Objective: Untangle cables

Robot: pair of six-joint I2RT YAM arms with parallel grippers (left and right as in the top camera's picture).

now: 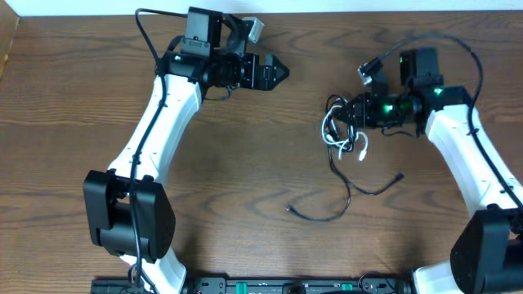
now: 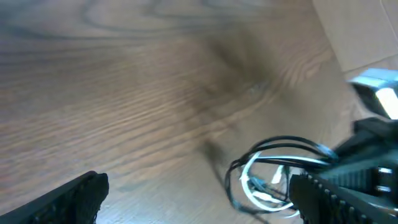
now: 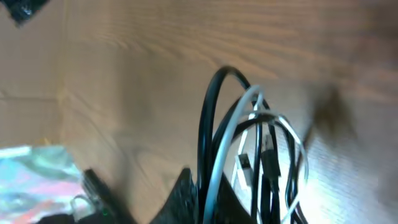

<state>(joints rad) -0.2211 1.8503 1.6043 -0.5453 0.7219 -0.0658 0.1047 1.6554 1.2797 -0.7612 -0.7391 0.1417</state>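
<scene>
**Inspector:** Surface first?

**Assessor:** Wood-grain table (image 1: 245, 163), flat, matt, dark brown. The cables (image 1: 337, 126) sit right of centre as one tangled bundle of thin, glossy loops. The right gripper (image 1: 353, 113) has the bundle lifted at its top, jaws closed on it.

**Inspector:** The other claw?

**Assessor:** The left gripper (image 1: 278, 72) hangs well apart to the left, fingers spread wide, holding nothing.

**Inspector:** Individual strands?

**Assessor:** One black cord (image 1: 347, 194) trails out of the bundle in a slack curve across the table toward the front. A white cord (image 1: 329, 137) is looped tightly inside the bundle. Small plug ends (image 1: 399, 175) lie free on the wood.

**Inspector:** Recommendation for the step in hand?

**Assessor:** In my judgement, hold the right grip firm and bring the left claw onto a single strand, preferably the white one. Then draw the two apart slowly. These cords are thin, round and slippery, and the plugs may snag in the loops, so pull along a loop, not across it.
</scene>
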